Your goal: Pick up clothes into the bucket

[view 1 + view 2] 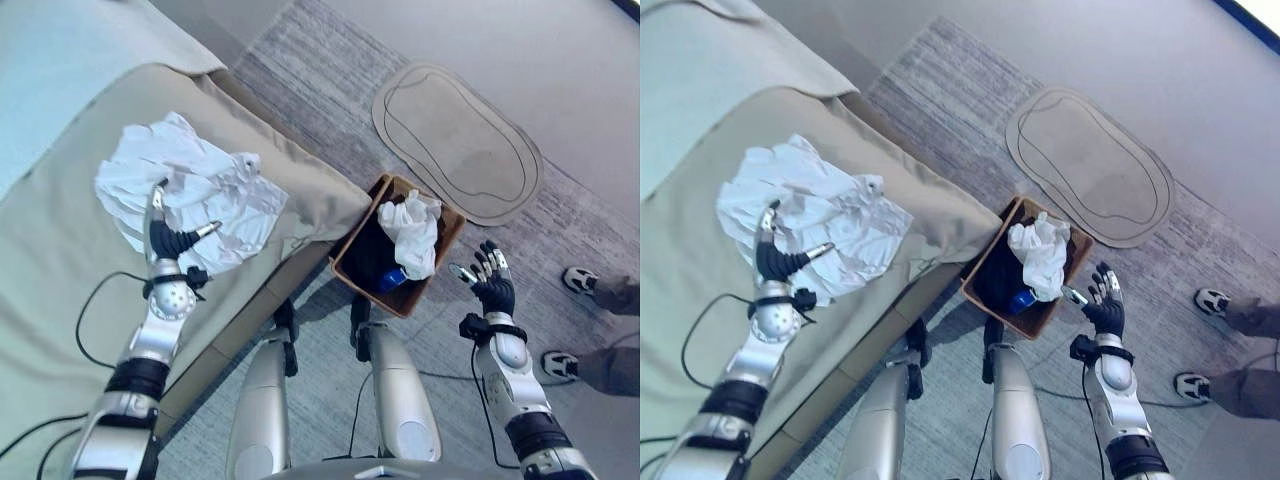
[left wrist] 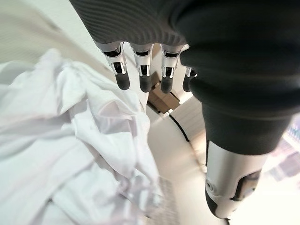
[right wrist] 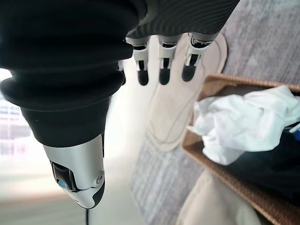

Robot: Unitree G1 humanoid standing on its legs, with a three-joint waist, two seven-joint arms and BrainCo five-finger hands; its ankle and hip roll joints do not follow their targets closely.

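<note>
Beige sofa (image 1: 60, 300) bears crumpled white clothes (image 1: 190, 190) under left hand (image 1: 165, 238).

We see white clothes (image 1: 195, 190) on a beige sofa (image 1: 60, 280), a brown basket (image 1: 352, 268) holding white, black and blue, a grey striped carpet (image 1: 310, 80).

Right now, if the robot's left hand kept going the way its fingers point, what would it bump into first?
Most likely the white clothes on the sofa. The open left hand hangs just over them, though the exact gap is unclear.
</note>
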